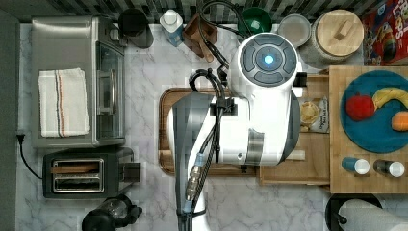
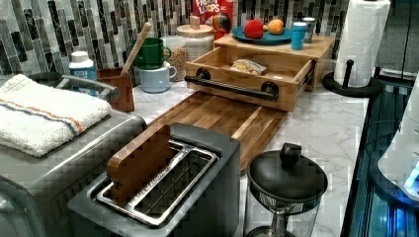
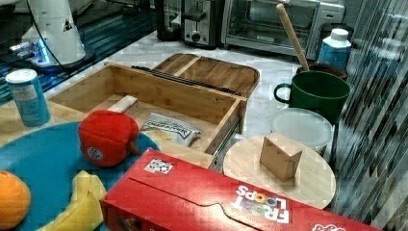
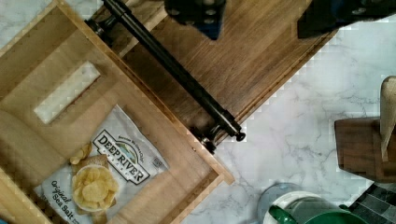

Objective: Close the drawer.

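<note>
The drawer (image 2: 217, 59) stands pulled out from under the light wood slab, over the dark cutting board (image 2: 217, 116). Its black bar handle (image 2: 232, 89) runs across the front panel. Inside the drawer (image 4: 32, 60) lie a bag of chips (image 4: 107, 172) and a small pale wood block (image 4: 67, 91). My gripper (image 4: 261, 14) hangs open above the cutting board (image 4: 252, 60), just outside the handle (image 4: 173, 70), with nothing between its fingers. In the top view my arm covers the drawer's front; its bottom (image 1: 315, 161) shows beside it. The right view shows the drawer (image 3: 168, 94) open too.
The slab carries a blue plate (image 1: 370, 110) with toy fruit and two shakers. A green mug (image 3: 312, 94), a lidded jar and a cereal box stand behind the drawer. A paper towel roll (image 2: 363, 34), a toaster (image 2: 163, 182) and a French press (image 2: 286, 182) line the counter.
</note>
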`<move>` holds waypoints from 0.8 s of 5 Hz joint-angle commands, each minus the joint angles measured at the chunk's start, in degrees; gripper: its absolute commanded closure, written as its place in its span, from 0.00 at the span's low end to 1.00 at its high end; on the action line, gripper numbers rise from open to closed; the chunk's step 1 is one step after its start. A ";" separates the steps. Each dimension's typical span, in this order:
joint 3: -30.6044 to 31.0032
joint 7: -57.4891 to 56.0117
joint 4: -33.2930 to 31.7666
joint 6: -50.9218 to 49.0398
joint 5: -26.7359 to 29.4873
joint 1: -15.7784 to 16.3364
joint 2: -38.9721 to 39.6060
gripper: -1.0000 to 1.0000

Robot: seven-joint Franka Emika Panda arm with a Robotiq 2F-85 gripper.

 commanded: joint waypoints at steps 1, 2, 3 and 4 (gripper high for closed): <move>0.10 -0.78 0.03 0.22 -0.03 -0.16 0.03 1.00; -0.23 -3.05 -3.60 4.73 0.85 1.06 -1.51 0.00; 1.10 -12.06 -2.83 1.89 4.12 0.25 -1.13 0.00; 2.29 -19.05 -5.23 3.66 2.99 1.57 -2.02 0.00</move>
